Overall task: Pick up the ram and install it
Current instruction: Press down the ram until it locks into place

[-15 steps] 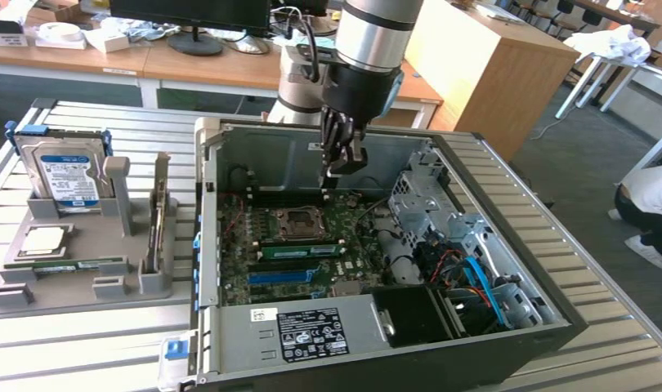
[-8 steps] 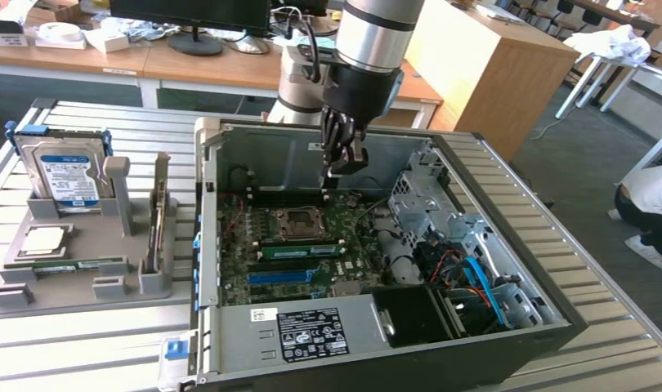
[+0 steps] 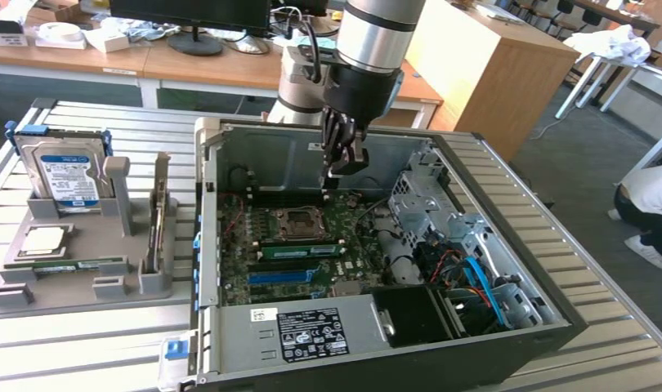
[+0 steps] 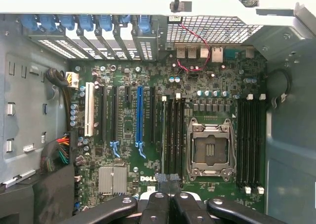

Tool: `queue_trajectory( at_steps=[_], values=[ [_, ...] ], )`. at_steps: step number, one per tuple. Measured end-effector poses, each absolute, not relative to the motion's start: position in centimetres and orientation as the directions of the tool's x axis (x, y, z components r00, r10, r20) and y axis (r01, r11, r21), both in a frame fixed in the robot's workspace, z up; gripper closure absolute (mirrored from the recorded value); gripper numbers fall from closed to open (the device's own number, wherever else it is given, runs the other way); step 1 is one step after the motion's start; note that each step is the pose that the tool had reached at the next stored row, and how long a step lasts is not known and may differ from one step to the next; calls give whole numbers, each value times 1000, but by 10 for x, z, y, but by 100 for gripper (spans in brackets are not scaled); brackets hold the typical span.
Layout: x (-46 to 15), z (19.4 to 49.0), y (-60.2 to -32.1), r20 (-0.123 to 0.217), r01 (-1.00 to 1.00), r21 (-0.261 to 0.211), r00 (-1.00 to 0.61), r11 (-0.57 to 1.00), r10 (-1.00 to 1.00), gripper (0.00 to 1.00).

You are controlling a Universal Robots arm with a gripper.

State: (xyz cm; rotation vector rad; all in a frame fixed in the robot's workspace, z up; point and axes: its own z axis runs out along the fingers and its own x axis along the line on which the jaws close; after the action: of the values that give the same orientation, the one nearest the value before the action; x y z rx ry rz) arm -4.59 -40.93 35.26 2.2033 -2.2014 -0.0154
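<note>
The ram [image 3: 299, 249] stood on edge in a slot of the motherboard [image 3: 309, 287], its green side with dark chips facing the camera, just at six o'clock of the empty CPU socket [image 3: 298, 220] in the exterior view and just at twelve o'clock of a blue slot [image 3: 292, 276]; whether it was fully seated could not be told. Up at one o'clock of the ram hung the pincer [image 3: 337, 170], clear of the board, with its dark fingers pressed together and nothing between them. In the wrist view the pincer [image 4: 168, 184] showed the same pressed-together tips over the board, near the CPU socket [image 4: 210, 150]. The motherboard lay inside an open computer case [image 3: 549, 318] resting on its side on the slatted metal counter [image 3: 91, 351]. At nine o'clock of the case sat a grey tray [image 3: 80, 290] carrying a second green stick [image 3: 64, 264], a square silver processor [image 3: 42, 238] and an upright blue-labelled hard drive [image 3: 64, 175]. At three o'clock of the case, at the picture's edge, a person [image 3: 647, 200] crouched on the floor.
</note>
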Motion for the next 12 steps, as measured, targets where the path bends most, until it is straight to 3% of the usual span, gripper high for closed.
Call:
queue_trajectory(
  at_steps=[12],
  values=[
    [-46,352,-409,12,-998,26,-63,63,-998,90]
  ],
)
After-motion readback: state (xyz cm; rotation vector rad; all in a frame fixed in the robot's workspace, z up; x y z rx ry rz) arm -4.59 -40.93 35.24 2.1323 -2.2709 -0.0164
